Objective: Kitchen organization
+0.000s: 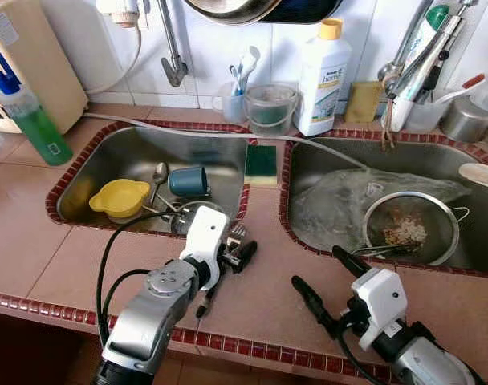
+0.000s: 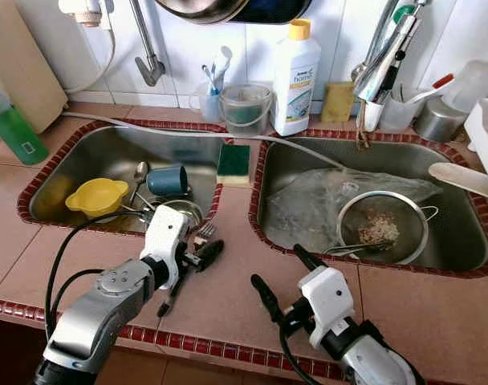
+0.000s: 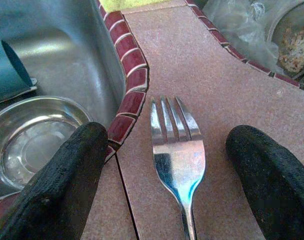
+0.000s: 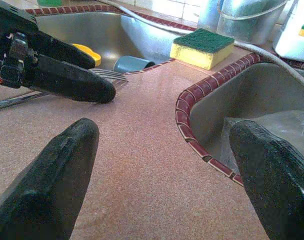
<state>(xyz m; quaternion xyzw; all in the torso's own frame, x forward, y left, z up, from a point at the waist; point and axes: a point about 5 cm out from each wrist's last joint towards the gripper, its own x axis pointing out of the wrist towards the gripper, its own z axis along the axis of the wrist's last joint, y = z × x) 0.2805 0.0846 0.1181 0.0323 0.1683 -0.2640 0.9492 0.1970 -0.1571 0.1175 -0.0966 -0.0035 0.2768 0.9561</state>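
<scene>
A steel fork [image 3: 177, 150] lies flat on the brown counter between the two sinks, tines toward the wall, beside the left sink's red tiled rim [image 3: 129, 85]. My left gripper [image 1: 237, 243] is low over the fork and open, one finger on each side of the tines, not touching them. My right gripper [image 1: 317, 267] hovers open over the counter's front part, near the right sink [image 1: 308, 156], holding nothing. In the left sink [image 1: 124, 144] sit a yellow bowl [image 1: 119, 196], a teal cup [image 1: 188, 180], a spoon [image 1: 160, 172] and a steel bowl [image 3: 32, 140].
A green-and-yellow sponge [image 1: 262, 163] rests on the divider between the sinks. The right sink holds a crumpled plastic bag [image 1: 340, 196] and a strainer [image 1: 411, 228] with food scraps. A white detergent bottle [image 1: 323, 76], a small bucket [image 1: 270, 108] and a green bottle [image 1: 35, 124] stand at the back.
</scene>
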